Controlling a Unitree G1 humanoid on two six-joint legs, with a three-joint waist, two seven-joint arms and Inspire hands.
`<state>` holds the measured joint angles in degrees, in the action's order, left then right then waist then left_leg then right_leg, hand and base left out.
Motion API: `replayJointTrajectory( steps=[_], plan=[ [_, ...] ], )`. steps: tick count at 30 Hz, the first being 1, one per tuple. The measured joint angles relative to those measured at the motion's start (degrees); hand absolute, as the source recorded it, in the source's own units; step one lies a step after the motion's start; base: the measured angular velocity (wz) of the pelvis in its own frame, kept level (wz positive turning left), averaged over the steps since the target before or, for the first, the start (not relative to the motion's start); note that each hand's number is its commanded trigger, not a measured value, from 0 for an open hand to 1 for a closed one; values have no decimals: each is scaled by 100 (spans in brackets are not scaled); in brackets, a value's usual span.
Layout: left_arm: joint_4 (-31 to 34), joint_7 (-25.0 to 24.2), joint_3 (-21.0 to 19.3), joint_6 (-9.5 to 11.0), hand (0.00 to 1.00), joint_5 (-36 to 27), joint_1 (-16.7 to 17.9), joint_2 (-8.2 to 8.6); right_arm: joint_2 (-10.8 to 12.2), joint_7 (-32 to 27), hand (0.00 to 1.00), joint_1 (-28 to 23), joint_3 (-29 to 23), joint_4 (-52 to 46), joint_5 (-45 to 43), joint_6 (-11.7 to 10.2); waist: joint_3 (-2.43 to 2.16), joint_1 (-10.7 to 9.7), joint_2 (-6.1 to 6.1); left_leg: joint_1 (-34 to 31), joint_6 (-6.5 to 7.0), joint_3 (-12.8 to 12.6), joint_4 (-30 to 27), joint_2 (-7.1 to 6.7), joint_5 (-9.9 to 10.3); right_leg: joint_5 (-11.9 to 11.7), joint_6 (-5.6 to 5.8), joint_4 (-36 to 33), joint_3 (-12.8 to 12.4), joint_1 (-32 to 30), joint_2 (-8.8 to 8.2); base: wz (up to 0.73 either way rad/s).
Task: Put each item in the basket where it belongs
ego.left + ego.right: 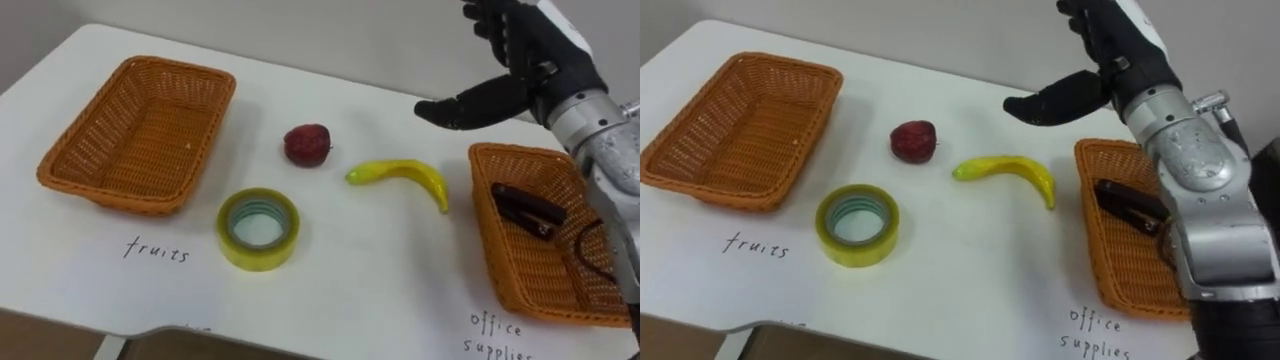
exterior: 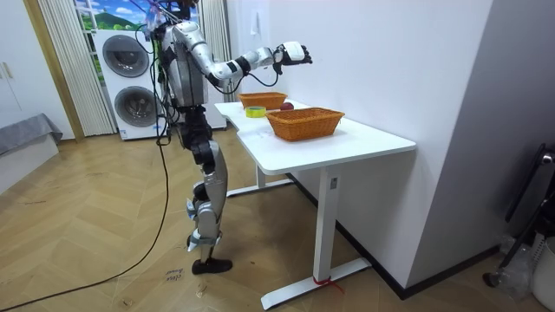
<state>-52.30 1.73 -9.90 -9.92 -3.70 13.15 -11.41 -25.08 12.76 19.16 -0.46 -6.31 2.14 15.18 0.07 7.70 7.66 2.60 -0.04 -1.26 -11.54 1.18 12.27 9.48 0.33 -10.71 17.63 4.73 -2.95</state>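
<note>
Here the white worktop [image 1: 380,290] carries two wicker baskets: the left basket [image 1: 135,195], empty, at the far left, and the right basket [image 1: 530,280] at the right edge. Above the right basket's far end hangs the right hand [image 1: 535,50], raised clear of the worktop, fingers loose and spread, thumb pointing left, grasping nothing. The banana [image 1: 405,172] lies between the baskets, nearer the right one but apart from it. The tape [image 1: 258,258] lies flat near the left basket's near right corner. The red fruit [image 1: 306,144] lies beyond the tape, left of the banana. A small dark item [image 1: 525,208] lies inside the right basket.
</note>
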Motion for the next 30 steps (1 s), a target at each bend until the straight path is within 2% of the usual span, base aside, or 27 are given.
replayJointTrajectory(
  steps=[8, 11, 13, 16, 20, 24, 30],
  plan=[
    [169, 22, 24, -58, 0, 99, 37, -23, 0, 14, 0, 1, 197, 257, 35, -2, 8, 128, 9, -8, -3, 54, -16, -4, -4, 1, 1, -2, 73, 38, 2, 5],
    [172, 55, 60, -57, 0, 93, 44, -34, -1, 4, 0, 1, 304, 348, 19, -1, 16, 165, 46, -14, -3, 55, -9, 0, -4, 1, 1, 0, 103, 29, 1, 0],
    [173, 56, 59, -57, 0, 94, 86, -44, -18, -2, 0, 1, 418, 355, 15, 0, -17, 210, 105, -12, -4, 83, 4, 5, -4, 1, 1, 2, 115, 31, 8, 0],
    [166, 60, 59, -57, 0, 112, 109, -98, -26, 3, 0, 1, 645, 365, 21, 46, -27, 287, 144, 6, -8, 139, 13, 1, -7, 1, 1, 9, 144, 59, 13, 8],
    [161, 90, 59, -94, 0, 103, 168, -150, -25, 120, 0, 1, 854, 365, -5, 164, 22, 398, 239, -3, -8, 157, 13, -6, -7, 1, 1, 13, 162, 71, 14, 6],
    [157, 111, 59, -229, 0, 174, 283, -185, -24, 177, 0, 1, 897, 365, -33, 246, 17, 502, 347, -12, -6, 225, 13, -14, -5, 1, 1, 13, 251, 94, 9, 9],
    [155, 116, 67, -316, 0, 213, 396, -177, -24, 257, 0, 1, 987, 471, -36, 246, 19, 549, 352, -4, -8, 270, -4, -15, -7, 1, 1, 15, 294, 138, 8, 5]
  ],
)
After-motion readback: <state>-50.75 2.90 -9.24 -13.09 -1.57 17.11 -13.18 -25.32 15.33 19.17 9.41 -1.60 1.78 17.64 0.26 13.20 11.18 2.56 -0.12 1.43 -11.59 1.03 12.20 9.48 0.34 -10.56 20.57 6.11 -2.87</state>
